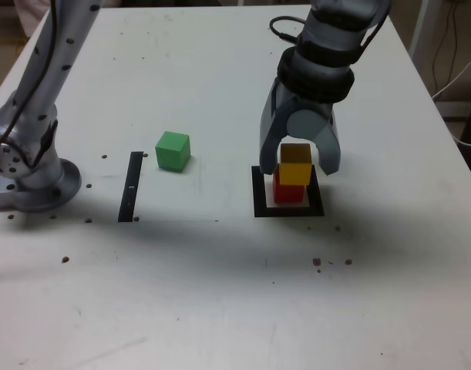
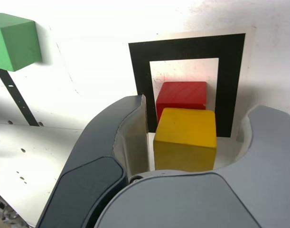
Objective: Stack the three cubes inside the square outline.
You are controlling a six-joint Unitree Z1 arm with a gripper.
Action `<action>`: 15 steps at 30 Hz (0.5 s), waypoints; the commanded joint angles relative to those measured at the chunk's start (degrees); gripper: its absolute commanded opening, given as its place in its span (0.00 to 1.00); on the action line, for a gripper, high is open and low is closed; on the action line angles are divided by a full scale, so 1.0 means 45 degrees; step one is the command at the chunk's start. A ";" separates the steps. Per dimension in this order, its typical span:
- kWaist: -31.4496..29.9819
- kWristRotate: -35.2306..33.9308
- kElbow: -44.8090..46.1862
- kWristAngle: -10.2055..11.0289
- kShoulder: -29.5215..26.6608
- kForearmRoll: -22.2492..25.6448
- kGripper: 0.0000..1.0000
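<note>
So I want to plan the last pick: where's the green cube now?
In the exterior view the green cube sits alone on the table, left of the square outline, just right of the black strip.

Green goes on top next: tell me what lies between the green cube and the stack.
Nothing on the table: bare white tabletop separates the small matte green cube from the yellow-on-red stack. Only the grey gripper straddles the stack, fingers open around the yellow cube.

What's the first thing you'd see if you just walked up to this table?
The little tower: a yellow cube sitting on a red cube inside the black square outline. The grey pincer straddles it with its jaws spread apart on either side of the yellow cube. Off to the exterior view's left, a green cube waits alone beside a thin black strip.
</note>
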 commanded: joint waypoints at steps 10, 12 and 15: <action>0.0015 0.0023 0.0136 0.0779 -0.1416 0.0540 0.99; -0.0014 0.0022 0.0159 0.0892 -0.1670 0.0665 0.99; -0.0052 0.0021 0.0309 0.1012 -0.2038 0.0808 0.99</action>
